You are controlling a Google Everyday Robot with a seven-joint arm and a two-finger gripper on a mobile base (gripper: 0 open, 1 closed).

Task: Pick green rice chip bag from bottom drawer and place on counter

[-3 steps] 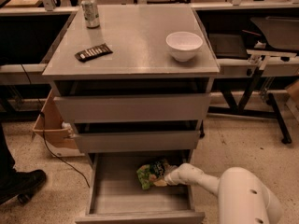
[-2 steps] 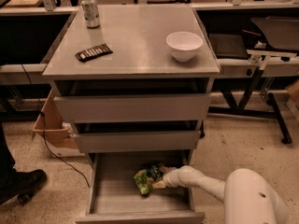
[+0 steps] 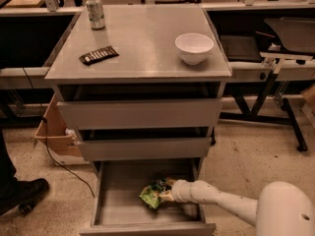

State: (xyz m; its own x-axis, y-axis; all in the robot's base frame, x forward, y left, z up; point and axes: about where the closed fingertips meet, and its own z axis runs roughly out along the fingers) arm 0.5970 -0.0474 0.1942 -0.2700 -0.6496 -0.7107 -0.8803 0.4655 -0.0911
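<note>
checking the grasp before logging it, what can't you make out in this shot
Camera view, gripper at the green rice chip bag in the bottom drawer: its hold on the bag is hidden by the bag and the white arm.
Bag lettering: too small to read.
Can label on the counter: too small to read.
Person at left: cut off by the edge, only a shoe and trouser leg show.

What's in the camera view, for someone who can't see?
A robot arm reaches into the open bottom drawer, its gripper at a green chip bag. On the counter sit a bowl, a can and a dark wrapper.
</note>
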